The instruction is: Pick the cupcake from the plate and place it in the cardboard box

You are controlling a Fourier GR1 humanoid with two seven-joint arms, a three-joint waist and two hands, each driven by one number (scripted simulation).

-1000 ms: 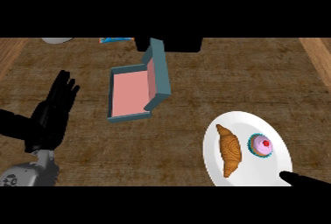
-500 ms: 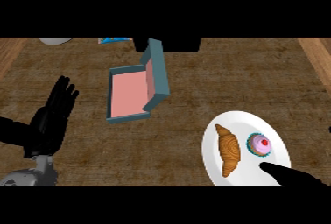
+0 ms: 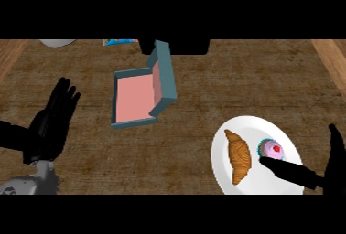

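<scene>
- The cupcake [image 3: 272, 150] has a pink top with a red spot and a teal wrapper; it stands upright on the white plate [image 3: 251, 124], in the plate's 3 o'clock half; its top faces the view and its outline is round, so no long axis can be told.
- The right hand [image 3: 300, 174] enters from the 4 o'clock corner; it is spread wide and holds nothing; one dark finger [image 3: 270, 163] runs toward 10 o'clock, with its tip at the cupcake's 6 o'clock edge, touching or just short, cannot tell which; a second finger [image 3: 334, 146] points toward 12 o'clock at the view's right edge, apart from the cupcake; the cupcake sits in the gap between the two.
- The croissant [image 3: 238, 156] lies on the same plate, just beside the cupcake at its 9 o'clock; its long axis runs roughly 12 to 6 o'clock.
- The cardboard box [image 3: 135, 98] has teal walls and a pink floor; its lid [image 3: 164, 75] is raised along the 3 o'clock side; its long axis runs near 12 to 6 o'clock; it lies toward 10 o'clock from the plate, well apart.
- The left hand [image 3: 51, 121] shows at the 9 o'clock edge; its fingers are straight, pointing toward 1 o'clock, and hold nothing; it rests apart from the box.
- The counter [image 3: 202, 114] is brown; at its 11 o'clock edge are a pale round object [image 3: 57, 42] and a blue item [image 3: 121, 42], both cut off by the edge.
</scene>
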